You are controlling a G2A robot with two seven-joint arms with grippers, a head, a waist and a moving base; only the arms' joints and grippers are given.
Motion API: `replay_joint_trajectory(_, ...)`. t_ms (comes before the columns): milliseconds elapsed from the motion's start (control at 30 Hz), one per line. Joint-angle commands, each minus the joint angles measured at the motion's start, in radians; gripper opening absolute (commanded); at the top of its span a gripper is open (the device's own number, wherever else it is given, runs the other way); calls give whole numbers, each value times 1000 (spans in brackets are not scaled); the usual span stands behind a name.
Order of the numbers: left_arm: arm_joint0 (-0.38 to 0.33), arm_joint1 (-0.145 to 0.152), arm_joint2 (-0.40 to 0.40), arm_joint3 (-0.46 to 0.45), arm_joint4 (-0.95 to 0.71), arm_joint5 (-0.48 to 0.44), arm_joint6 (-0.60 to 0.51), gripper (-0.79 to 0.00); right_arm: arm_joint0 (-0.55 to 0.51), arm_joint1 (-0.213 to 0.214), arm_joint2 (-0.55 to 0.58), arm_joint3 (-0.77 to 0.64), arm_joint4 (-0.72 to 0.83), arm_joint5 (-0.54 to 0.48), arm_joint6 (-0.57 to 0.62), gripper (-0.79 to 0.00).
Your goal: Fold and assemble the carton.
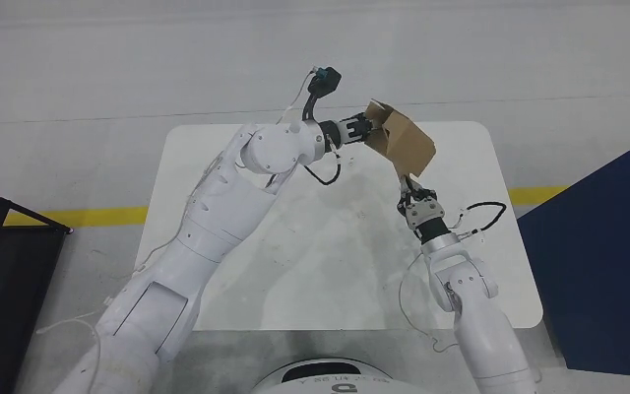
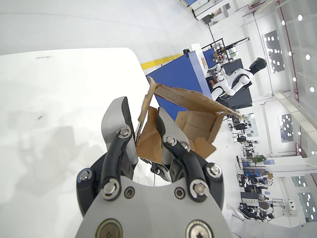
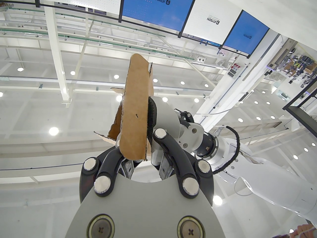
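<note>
The brown carton [image 1: 404, 143] hangs above the far right part of the white table [image 1: 295, 256], partly unfolded with loose flaps. My left gripper [image 1: 362, 128] comes at it from the left and is opening around a side flap. In the left wrist view that flap stands between the two fingers of the left gripper [image 2: 142, 111], and the carton [image 2: 195, 122] opens away behind them. My right gripper [image 1: 409, 192] points up from below and is shut on the carton's lower corner. In the right wrist view a cardboard panel [image 3: 135, 100] covers one finger of the right gripper [image 3: 138, 115].
A blue partition [image 1: 581, 256] stands beside the table's right edge. A black frame [image 1: 20, 246] is at the far left. A yellow line [image 1: 108, 214] runs across the floor. The table's near and left parts are bare.
</note>
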Motion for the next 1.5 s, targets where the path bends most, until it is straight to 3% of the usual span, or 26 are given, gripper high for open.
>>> replay_joint_trajectory(0,-1,-2,6,3,5,-2,-5,-265,-2,0,2,-2,0,2,2,-785)
replay_joint_trajectory(167,-4,-5,16,13,8,-8,-18,0,-5,-1,7,-6,-1,6,3,-785)
replay_joint_trajectory(600,3,-5,-20,2,-38,-35,-15,0,-3,-4,14,-5,22,27,7,-785)
replay_joint_trajectory(867,89,35,-168,-60,-42,-43,-23,0,-7,-3,39,-8,113,96,18,-785)
replay_joint_trajectory(1133,237,82,-341,-177,-87,-61,-86,0,-9,-3,45,-10,124,101,20,-785)
replay_joint_trajectory(1467,237,82,-341,-177,-87,-61,-86,0,-3,-2,35,-3,89,111,-3,-785)
